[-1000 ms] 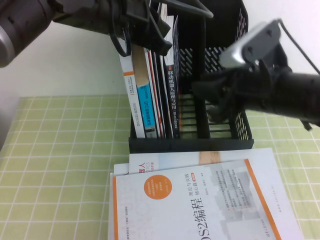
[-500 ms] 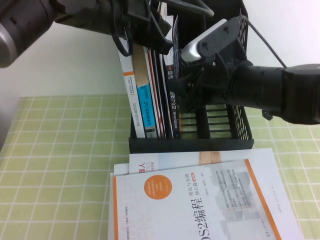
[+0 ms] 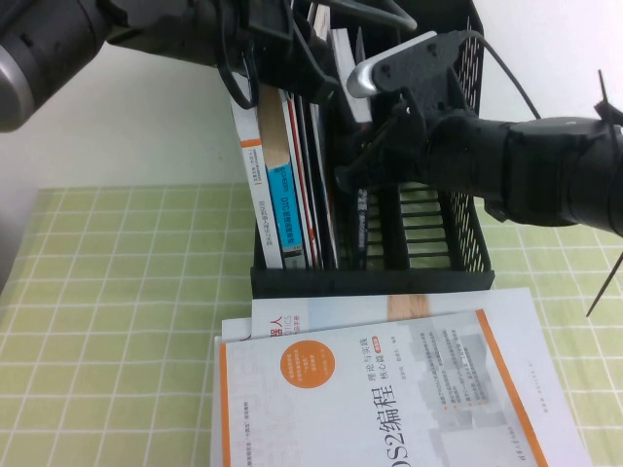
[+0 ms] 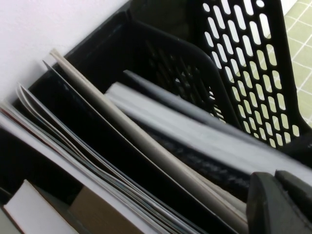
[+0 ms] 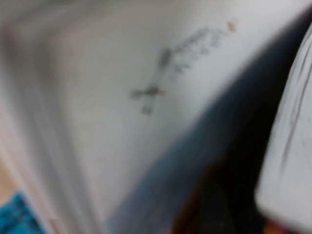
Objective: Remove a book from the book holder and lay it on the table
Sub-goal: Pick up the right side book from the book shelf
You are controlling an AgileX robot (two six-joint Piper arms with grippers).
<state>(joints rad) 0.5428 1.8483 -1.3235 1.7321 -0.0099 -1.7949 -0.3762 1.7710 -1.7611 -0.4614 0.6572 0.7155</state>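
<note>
The book holder [image 3: 428, 243] stands upright on the green grid table [image 3: 117, 292]. The black book [image 3: 359, 229] stands in it, its spine leaning toward the right. Its white page edge [image 3: 348, 49] shows at the top. My right gripper [image 3: 352, 173] reaches in from the right and sits against the book's spine at mid height. The right wrist view is a blur of pale pages [image 5: 122, 97] very close up. My left gripper [image 3: 297, 58] rests on top of the other books at the holder's left end. Its fingertips [image 4: 263, 204] show close together above the holder [image 4: 243, 58].
A white-spined book with an orange band [image 3: 273, 195] and several thin books stand in the holder's left slots. A white book with an orange border [image 3: 389, 389] lies flat on another book, right in front of the holder.
My right gripper has moved left into the holder, up to the black book. The book's spine has shifted to the right. The left arm has not moved.
</note>
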